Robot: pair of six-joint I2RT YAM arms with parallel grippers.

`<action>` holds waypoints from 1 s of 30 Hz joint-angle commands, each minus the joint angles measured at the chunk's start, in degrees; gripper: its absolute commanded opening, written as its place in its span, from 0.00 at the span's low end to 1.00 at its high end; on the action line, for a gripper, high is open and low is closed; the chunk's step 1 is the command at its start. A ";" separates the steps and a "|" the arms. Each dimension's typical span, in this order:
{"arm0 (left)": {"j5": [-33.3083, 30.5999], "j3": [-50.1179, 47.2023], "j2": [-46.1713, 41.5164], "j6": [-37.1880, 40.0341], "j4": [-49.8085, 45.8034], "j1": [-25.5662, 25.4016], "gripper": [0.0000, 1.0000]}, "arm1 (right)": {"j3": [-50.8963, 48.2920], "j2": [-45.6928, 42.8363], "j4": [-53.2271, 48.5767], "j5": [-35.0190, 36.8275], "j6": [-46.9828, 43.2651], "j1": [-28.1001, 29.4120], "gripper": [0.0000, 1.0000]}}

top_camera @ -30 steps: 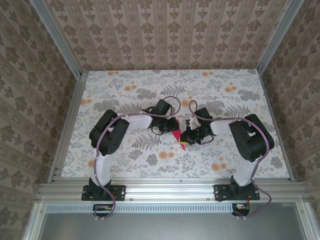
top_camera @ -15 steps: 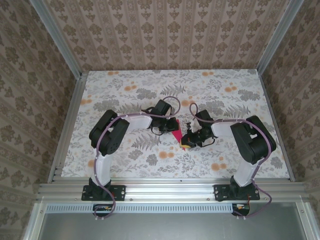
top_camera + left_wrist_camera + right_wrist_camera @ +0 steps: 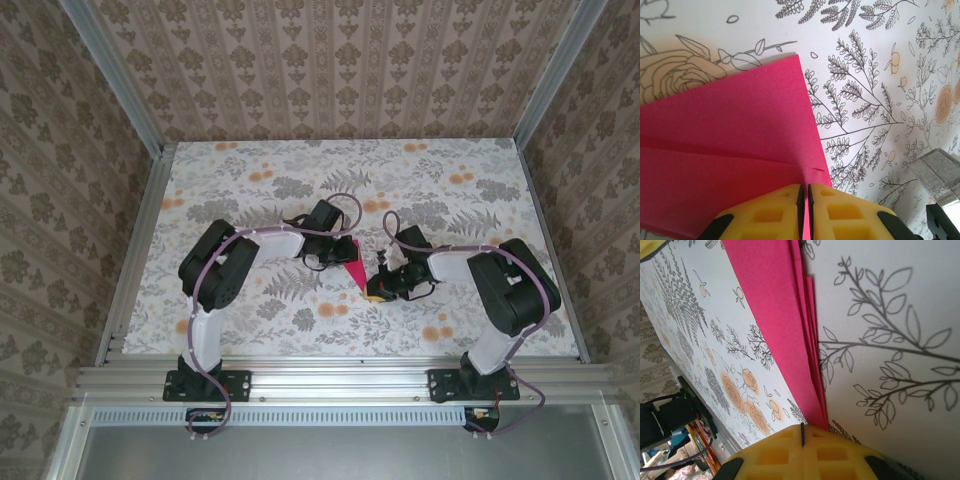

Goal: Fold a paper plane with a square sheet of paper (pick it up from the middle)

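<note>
Lying flat on the flowered table [image 3: 240, 185], between my two claws, the pink paper [image 3: 351, 268] was already creased into a narrow pointed shape, with several layers stacked along one long edge. My left claw [image 3: 805, 200] had its yellow pads [image 3: 770, 215] almost together. A thin strip of pink showed in the slit between them, so I judged it was clamped on the paper at the wide end, just where a crease ran across. My right claw [image 3: 802, 436] was fully together at the pointed end. The tip of the paper reached its pads, but I could not tell if the tip was pinched or only touched. To me this paper seemed very light, thin and limp, so it would bend under its own weight. I also thought the loose layers could spring open or slide over each other. It would tear easily if my two claws pulled in opposite directions. The best place to hold seemed to be the thick folded edge near the middle, where it is stiffer. The fine tip I judged too easy to crumple.
</note>
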 commanded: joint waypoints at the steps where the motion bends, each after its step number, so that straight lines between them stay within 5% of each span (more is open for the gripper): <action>1: -1.73 -1.11 2.11 1.81 -3.35 0.08 0.15 | -3.12 3.62 -3.25 5.32 -0.10 0.01 0.04; 7: -2.01 -1.14 1.93 2.16 -3.72 -0.10 0.15 | -3.47 -3.62 -4.62 6.85 0.72 0.01 0.05; 30: -2.71 -1.35 1.24 2.62 -4.22 -0.63 0.15 | -13.06 -3.29 8.24 4.27 8.26 -0.74 0.04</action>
